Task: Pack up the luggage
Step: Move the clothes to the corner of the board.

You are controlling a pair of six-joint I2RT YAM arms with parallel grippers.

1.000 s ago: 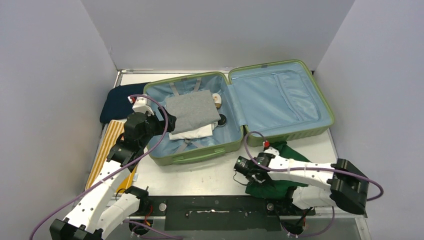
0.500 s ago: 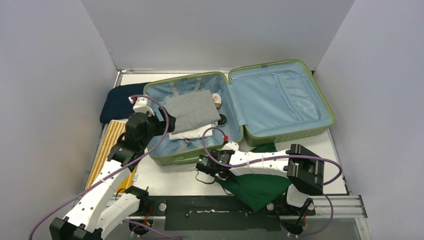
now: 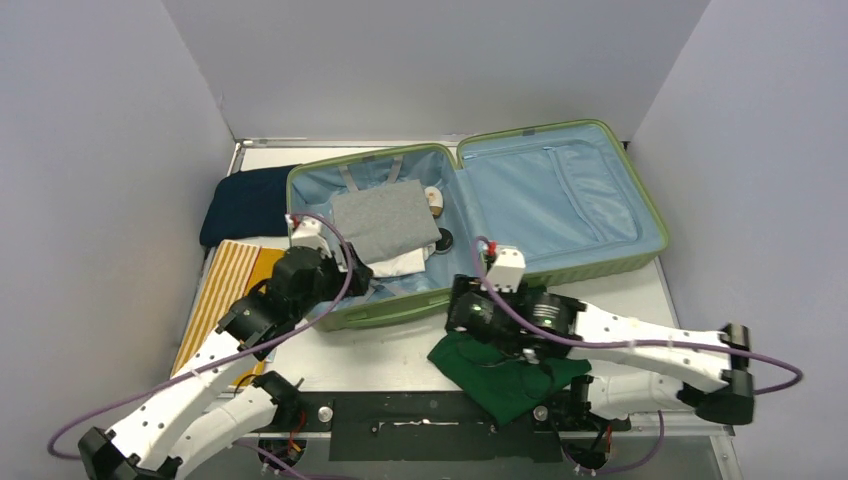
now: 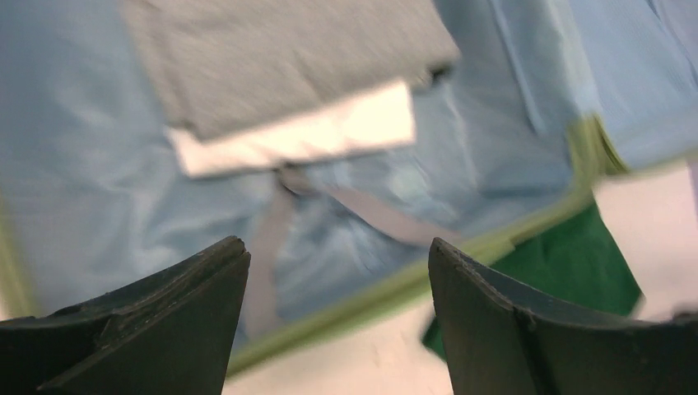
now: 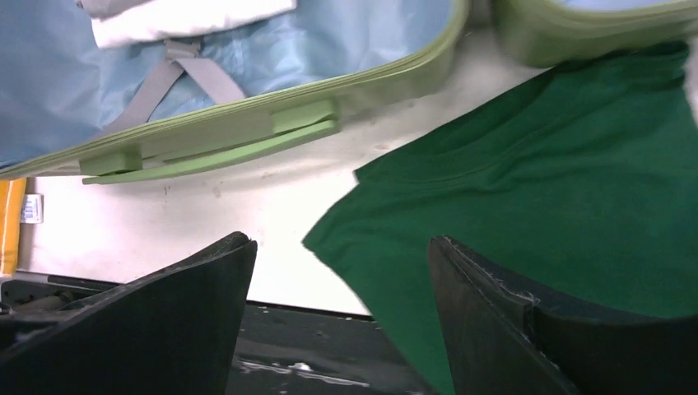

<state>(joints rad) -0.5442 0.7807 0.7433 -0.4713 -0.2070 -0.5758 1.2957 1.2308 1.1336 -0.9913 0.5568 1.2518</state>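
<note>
Both jaws open, nothing held.
Left gripper (image 4: pixel 337 251) hangs over the suitcase (image 3: pixel 395 312); right gripper (image 5: pixel 339 247) above a green cloth (image 5: pixel 543 181) beside it.

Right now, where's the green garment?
Top view: the green garment lies on the table, right of centre, just in front of the near wall of the luggage, not inside it.
</note>
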